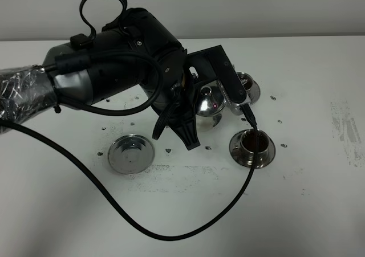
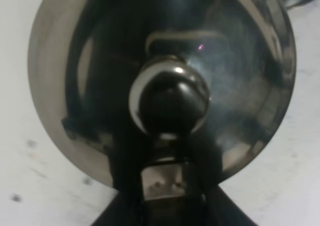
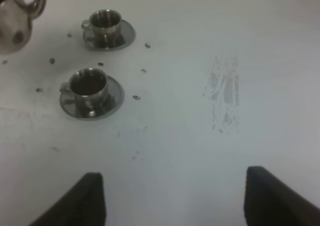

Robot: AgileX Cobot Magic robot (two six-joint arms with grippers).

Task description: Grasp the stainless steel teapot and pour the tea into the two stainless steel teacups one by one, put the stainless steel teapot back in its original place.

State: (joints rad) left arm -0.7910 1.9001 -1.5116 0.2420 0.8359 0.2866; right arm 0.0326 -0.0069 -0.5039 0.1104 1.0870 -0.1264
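The stainless steel teapot (image 1: pixel 208 100) is off its saucer, left of the two cups, and looks roughly upright. My left gripper (image 1: pixel 193 111) is shut on its handle and mostly hidden under the arm. In the left wrist view the domed lid (image 2: pixel 235 85) and knob (image 2: pixel 170 100) fill the frame, with the gripper (image 2: pixel 162 186) below. One teacup (image 1: pixel 252 143) stands on its saucer in front; the other (image 1: pixel 249 89) is behind, partly hidden. The empty flat saucer (image 1: pixel 132 154) lies to the left. In the right wrist view the teapot (image 3: pixel 12 25) points its spout toward the far cup (image 3: pixel 105 21), beyond the near cup (image 3: pixel 90 85). My right gripper (image 3: pixel 185 201) is open above bare table.
A black cable (image 1: pixel 171 234) loops from the left arm over the white table (image 1: pixel 308 211) and rises beside the near cup. Small dark specks lie around the cups. A grey scuff mark (image 1: pixel 342 126) is on the right side and also shows in the right wrist view (image 3: pixel 225 95).
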